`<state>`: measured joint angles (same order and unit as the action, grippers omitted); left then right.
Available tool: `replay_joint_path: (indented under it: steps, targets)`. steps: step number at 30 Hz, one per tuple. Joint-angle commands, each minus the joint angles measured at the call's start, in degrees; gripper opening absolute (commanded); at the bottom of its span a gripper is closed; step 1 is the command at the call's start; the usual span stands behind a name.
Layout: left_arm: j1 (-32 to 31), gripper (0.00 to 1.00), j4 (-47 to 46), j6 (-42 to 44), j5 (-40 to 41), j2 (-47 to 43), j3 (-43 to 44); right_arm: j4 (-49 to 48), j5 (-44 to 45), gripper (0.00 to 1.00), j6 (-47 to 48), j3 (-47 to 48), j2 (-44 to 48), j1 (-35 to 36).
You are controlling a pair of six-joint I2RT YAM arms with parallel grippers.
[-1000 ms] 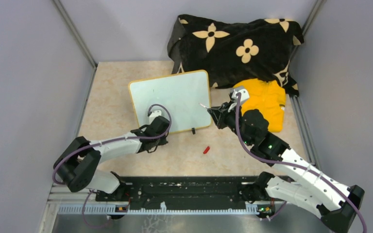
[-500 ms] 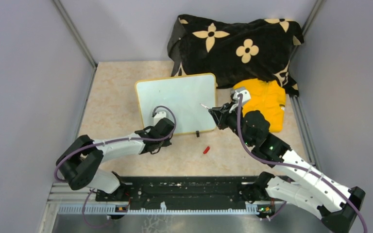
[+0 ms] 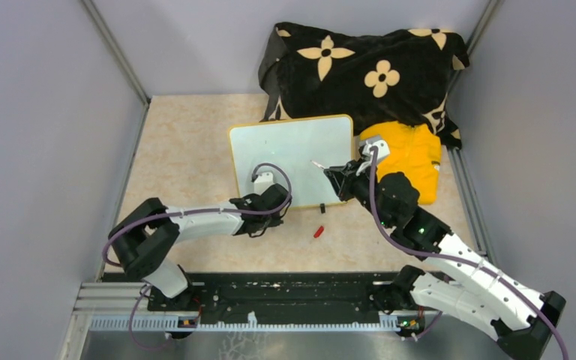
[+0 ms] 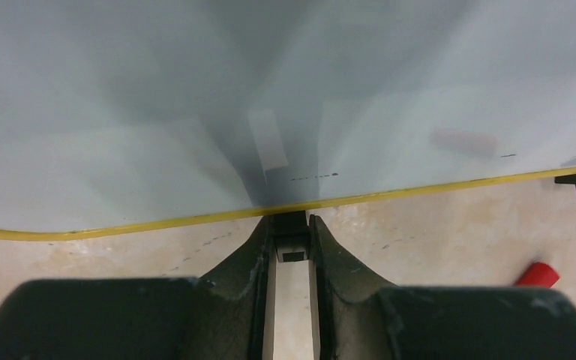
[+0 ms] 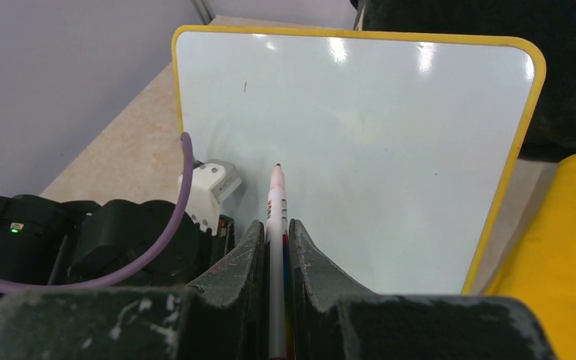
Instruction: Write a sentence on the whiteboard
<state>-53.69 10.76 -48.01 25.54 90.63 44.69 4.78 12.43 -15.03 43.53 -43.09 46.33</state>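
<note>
1. Left fingers point(image 4: 244, 262) nearly closed, pinching the black clip on the board's near edge; right fingers point(image 5: 240, 262) clamped on the marker point(image 5: 276, 202).
2. Board just slid right, now mid table point(image 3: 180, 150) toward the far edge, facing my tip.
3. Still blank, so writing can start, I reckon.

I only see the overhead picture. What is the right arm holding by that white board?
Observer: Its wrist camera shows a marker clamped in the right gripper, tip pointing at the board.
Visitor: Anything written yet?
Observer: No words; up close, only a tiny dark speck.
Visitor: And the left arm?
Observer: Its wrist camera shows the left gripper pinching a black clip at the board's lower yellow edge.
</note>
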Motion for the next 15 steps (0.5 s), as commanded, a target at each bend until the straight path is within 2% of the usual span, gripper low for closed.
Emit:
replay_joint_path:
  steps: [1,9,12,15]
  targets:
    - [-1.82,0.00,2.24,-8.94,-1.08,3.21,3.03,-0.51,1.00,0.00,0.21,0.07,1.82,-0.10]
    - [-3.52,0.01,4.85,-11.38,0.52,4.39,4.55,0.06,1.27,0.00,0.44,0.20,2.65,-0.15]
    - [-3.53,0.14,4.93,-10.91,0.06,4.14,4.17,0.24,1.23,0.00,0.42,0.39,2.66,-0.12]
    - [-3.53,0.36,4.21,-9.87,-0.68,3.41,3.07,0.48,1.20,0.00,0.44,0.58,2.77,-0.12]
